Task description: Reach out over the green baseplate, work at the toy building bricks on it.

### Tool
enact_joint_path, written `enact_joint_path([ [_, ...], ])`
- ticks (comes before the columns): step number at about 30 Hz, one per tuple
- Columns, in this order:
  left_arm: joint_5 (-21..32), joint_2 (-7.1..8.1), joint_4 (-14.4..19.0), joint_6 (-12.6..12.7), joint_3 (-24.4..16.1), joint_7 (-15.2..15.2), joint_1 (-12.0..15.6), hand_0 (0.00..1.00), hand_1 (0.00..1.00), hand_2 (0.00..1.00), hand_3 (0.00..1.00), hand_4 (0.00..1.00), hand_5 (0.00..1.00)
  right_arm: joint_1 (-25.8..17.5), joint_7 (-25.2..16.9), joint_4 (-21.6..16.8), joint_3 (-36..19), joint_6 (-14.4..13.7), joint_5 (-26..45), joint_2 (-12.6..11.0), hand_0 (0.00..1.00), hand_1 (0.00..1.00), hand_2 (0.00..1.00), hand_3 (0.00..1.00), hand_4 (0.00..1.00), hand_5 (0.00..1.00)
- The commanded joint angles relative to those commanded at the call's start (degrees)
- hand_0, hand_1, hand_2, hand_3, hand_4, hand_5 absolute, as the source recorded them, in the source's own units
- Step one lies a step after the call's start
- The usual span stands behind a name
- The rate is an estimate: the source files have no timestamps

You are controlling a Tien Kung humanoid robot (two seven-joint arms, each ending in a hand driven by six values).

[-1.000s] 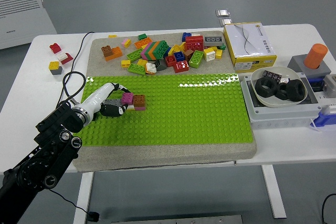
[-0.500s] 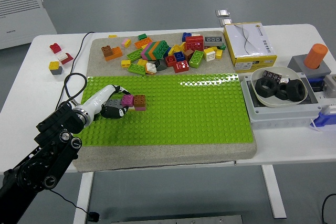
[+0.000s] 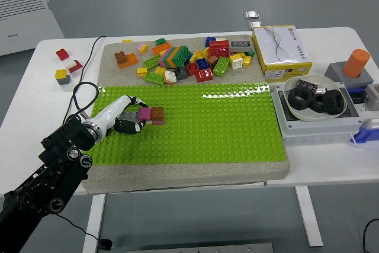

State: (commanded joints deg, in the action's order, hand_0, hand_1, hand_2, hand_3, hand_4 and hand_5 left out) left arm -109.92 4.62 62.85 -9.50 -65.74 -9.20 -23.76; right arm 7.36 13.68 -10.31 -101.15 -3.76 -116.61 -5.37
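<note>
Barely begun: the left hand [image 3: 125, 121] seems open around the small brick cluster [image 3: 150, 115] on the green baseplate [image 3: 225, 128], the loose brick pile [image 3: 186, 57] behind untouched.

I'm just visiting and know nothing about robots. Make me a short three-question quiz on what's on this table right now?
1. True or false: the robot's left hand is at the small magenta and brown bricks on the green studded baseplate.
2. What lies in the white bowl? A) black rings B) bricks
3. What colour is the cylinder at the far right?

Key: 1 true; 2 A; 3 orange.
</note>
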Motion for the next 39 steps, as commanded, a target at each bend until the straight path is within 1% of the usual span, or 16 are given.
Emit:
enact_joint_path([
  [5, -0.11, 0.04, 0.02, -0.26, -0.08, 0.04, -0.01, 0.952, 0.951, 0.920, 0.726, 0.796, 0.136, 0.02, 0.01, 0.00, 0.12, -0.02, 0.09, -0.01, 0.669, 0.650, 0.737, 0.770, 0.806, 0.986],
  [6, -0.11, 0.04, 0.00, -0.25, -0.10, 0.06, -0.02, 0.952, 0.954, 0.927, 0.785, 0.907, 0.187, 0.02, 0.01, 0.00, 0.15, -0.03, 0.11, -0.01, 0.670, 0.649, 0.736, 0.768, 0.805, 0.986],
  [15, -0.69, 0.14, 0.45, -0.32, -0.26, -0.08, 0.21, 0.952, 0.954, 0.929, 0.795, 0.925, 0.202, -0.03, 0.04, 0.00, 0.40, -0.06, 0.23, -0.05, 0.668, 0.649, 0.736, 0.768, 0.804, 0.985],
  [17, -1.43, 0.40, 1.78, -0.51, -0.65, -0.33, 0.67, 0.952, 0.954, 0.929, 0.795, 0.925, 0.202, -0.04, 0.05, 0.00, 0.32, -0.05, 0.07, -0.07, 0.668, 0.649, 0.736, 0.768, 0.804, 0.985],
  [18, -1.71, 0.55, 2.50, -0.55, -0.86, -0.44, 0.93, 0.953, 0.956, 0.931, 0.809, 0.996, 0.298, -0.04, 0.05, 0.00, 0.28, -0.05, 0.00, -0.08, 0.669, 0.648, 0.736, 0.767, 0.803, 0.985],
  [22, -4.25, 1.83, 7.28, 0.35, -2.41, -0.77, 3.42, 0.953, 0.956, 0.931, 0.809, 0.996, 0.298, -0.13, 0.04, 0.00, 0.05, -0.02, -0.32, -0.10, 0.669, 0.648, 0.736, 0.767, 0.803, 0.985],
  [23, -5.36, 2.62, 8.95, 1.59, -2.70, -0.61, 4.75, 0.953, 0.956, 0.931, 0.809, 0.996, 0.298, -0.19, 0.04, 0.00, 0.00, -0.02, -0.37, -0.07, 0.669, 0.648, 0.736, 0.767, 0.803, 0.985],
  [24, -6.08, 3.22, 10.35, 2.47, -2.79, -0.44, 5.62, 0.958, 0.945, 0.915, 0.740, 0.998, 0.525, -0.26, 0.04, 0.00, -0.01, -0.03, -0.34, -0.06, 0.669, 0.649, 0.737, 0.767, 0.802, 0.984],
  [27, -8.78, 5.34, 15.20, 6.07, -2.62, 0.53, 8.97, 0.958, 0.945, 0.915, 0.740, 0.998, 0.525, -0.56, 0.05, 0.00, 0.07, -0.07, 0.01, -0.03, 0.669, 0.649, 0.737, 0.767, 0.802, 0.984],
  [28, -9.38, 5.78, 16.38, 7.02, -2.47, 0.82, 9.84, 0.958, 0.945, 0.915, 0.740, 0.998, 0.525, -0.63, 0.05, 0.00, 0.10, -0.09, 0.11, -0.03, 0.669, 0.649, 0.737, 0.767, 0.802, 0.984],
  [29, -10.31, 6.37, 18.18, 8.54, -2.06, 1.34, 11.19, 0.958, 0.945, 0.915, 0.740, 0.998, 0.525, -0.74, 0.06, 0.00, 0.13, -0.10, 0.20, -0.02, 0.669, 0.649, 0.737, 0.767, 0.802, 0.984],
  [30, -10.80, 6.58, 19.32, 9.59, -1.70, 1.93, 11.97, 0.963, 0.931, 0.879, 0.668, 0.998, 0.687, -0.80, 0.06, 0.00, 0.14, -0.11, 0.23, -0.01, 0.669, 0.649, 0.736, 0.766, 0.800, 0.983],
  [32, -11.98, 6.66, 21.93, 12.39, -0.80, 3.28, 13.31, 0.963, 0.931, 0.879, 0.668, 0.998, 0.687, -0.90, 0.06, 0.00, 0.19, -0.10, 0.22, 0.01, 0.669, 0.649, 0.736, 0.766, 0.800, 0.983],
  [35, -13.23, 6.11, 22.76, 15.70, 0.11, 4.39, 13.95, 0.963, 0.931, 0.879, 0.668, 0.998, 0.687, -0.90, 0.03, 0.00, 0.26, -0.06, 0.12, 0.05, 0.669, 0.649, 0.736, 0.766, 0.800, 0.983],
  [36, -13.46, 5.94, 22.63, 16.41, 0.39, 4.64, 14.00, 0.983, 0.949, 0.897, 0.652, 0.998, 0.898, -0.90, 0.02, 0.00, 0.31, -0.05, 0.16, 0.06, 0.670, 0.649, 0.736, 0.766, 0.798, 0.987],
  [39, -14.19, 5.50, 21.51, 17.86, 1.36, 5.04, 13.81, 0.983, 0.949, 0.897, 0.652, 0.998, 0.898, -0.88, 0.01, 0.00, 0.40, -0.05, 0.22, 0.06, 0.670, 0.649, 0.736, 0.766, 0.798, 0.987],
])
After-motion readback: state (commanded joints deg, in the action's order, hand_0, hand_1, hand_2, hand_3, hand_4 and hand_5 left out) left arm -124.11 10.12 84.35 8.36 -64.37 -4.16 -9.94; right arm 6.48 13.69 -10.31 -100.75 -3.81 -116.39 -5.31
